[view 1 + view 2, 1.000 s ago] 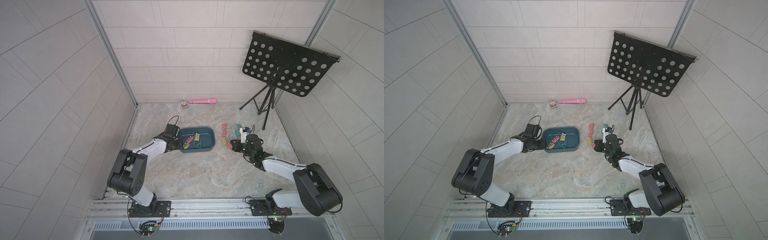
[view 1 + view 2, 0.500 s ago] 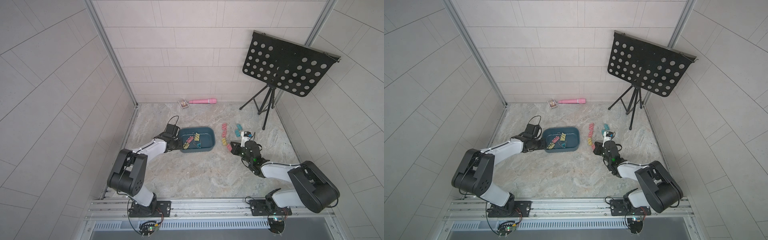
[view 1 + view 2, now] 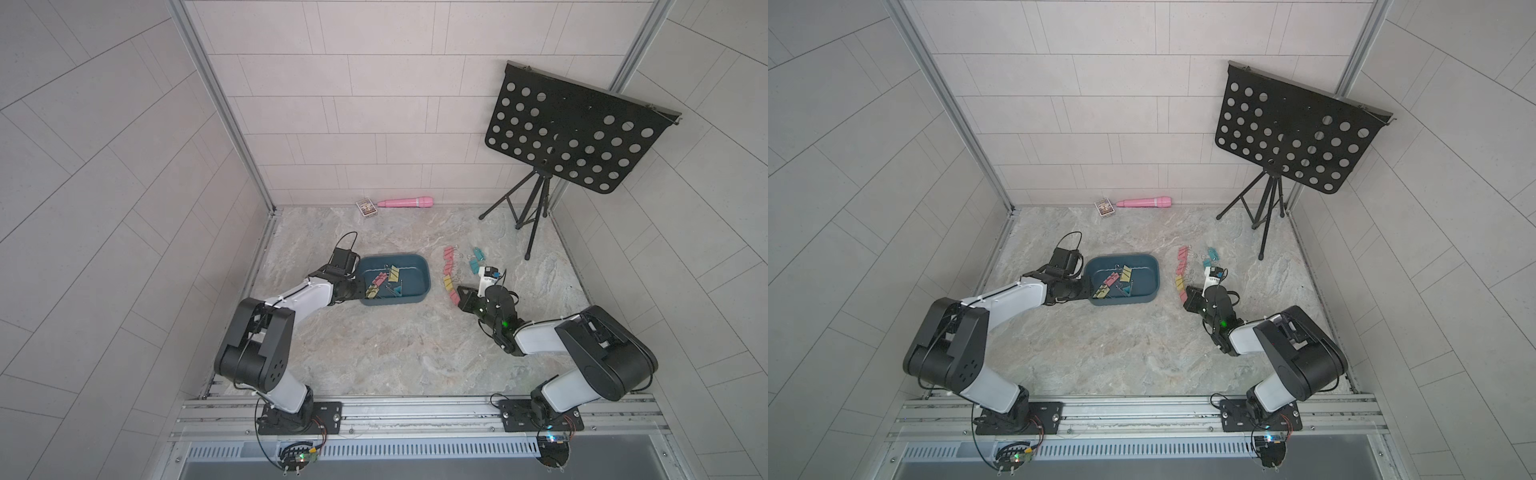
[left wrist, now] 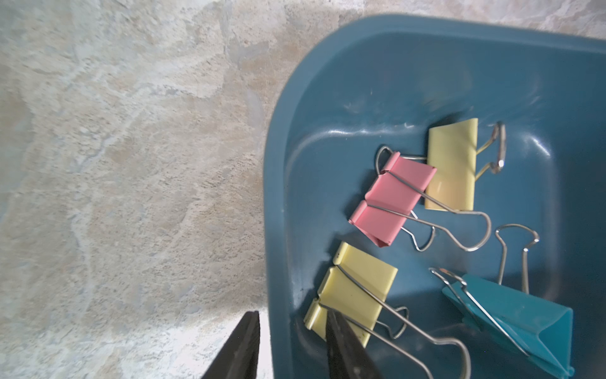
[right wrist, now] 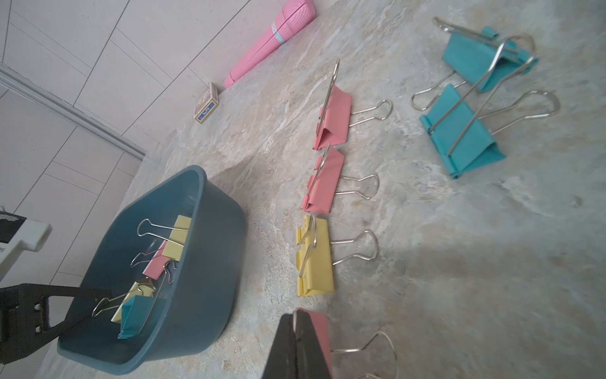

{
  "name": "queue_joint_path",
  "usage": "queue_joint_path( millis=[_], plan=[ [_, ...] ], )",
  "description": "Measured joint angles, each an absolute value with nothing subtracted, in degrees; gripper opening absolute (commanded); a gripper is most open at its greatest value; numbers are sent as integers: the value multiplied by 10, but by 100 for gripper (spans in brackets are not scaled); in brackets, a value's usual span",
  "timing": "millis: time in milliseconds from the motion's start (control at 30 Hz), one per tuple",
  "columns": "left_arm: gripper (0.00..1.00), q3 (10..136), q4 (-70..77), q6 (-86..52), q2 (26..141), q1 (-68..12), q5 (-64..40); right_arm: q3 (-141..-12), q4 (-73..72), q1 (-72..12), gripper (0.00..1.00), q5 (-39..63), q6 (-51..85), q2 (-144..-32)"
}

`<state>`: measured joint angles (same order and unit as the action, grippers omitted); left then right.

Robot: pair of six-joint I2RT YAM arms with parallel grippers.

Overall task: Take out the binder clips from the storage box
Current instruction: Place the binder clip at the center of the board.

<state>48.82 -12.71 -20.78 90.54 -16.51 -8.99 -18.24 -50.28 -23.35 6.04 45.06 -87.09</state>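
only the right arm has shifted. the right tool (image 5: 296,318), its jaws pressed together on a wire handle of a pink binder clip (image 5: 319,331), has slid a little toward the rail (image 3: 415,409) across the worktop (image 3: 374,345). it moved along the row of binder clips (image 3: 449,266) and is now at that row's near end. the wrist behind it has dropped closer to the stone surface. the big black elbow joint (image 3: 602,353) has swung away from the rail and in toward the middle, mostly in the last half second. the white forearm (image 3: 536,338) now looks shorter in both top views.
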Motion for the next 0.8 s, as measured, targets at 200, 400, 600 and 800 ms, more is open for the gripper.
queue_joint_path(
  millis=[200, 400, 600, 800],
  plan=[
    [42, 488, -127, -208, 905, -165, -90, -180, -528, -234, 0, 59, 454, -888],
    [42, 488, -127, -208, 905, -165, -90, -172, -548, -234, 0, 58, 462, -908],
    [42, 488, -127, -208, 905, -165, -90, -166, -562, -234, 0, 55, 466, -912],
    [42, 488, -127, -208, 905, -165, -90, -166, -565, -234, 0, 55, 469, -914]
  ],
)
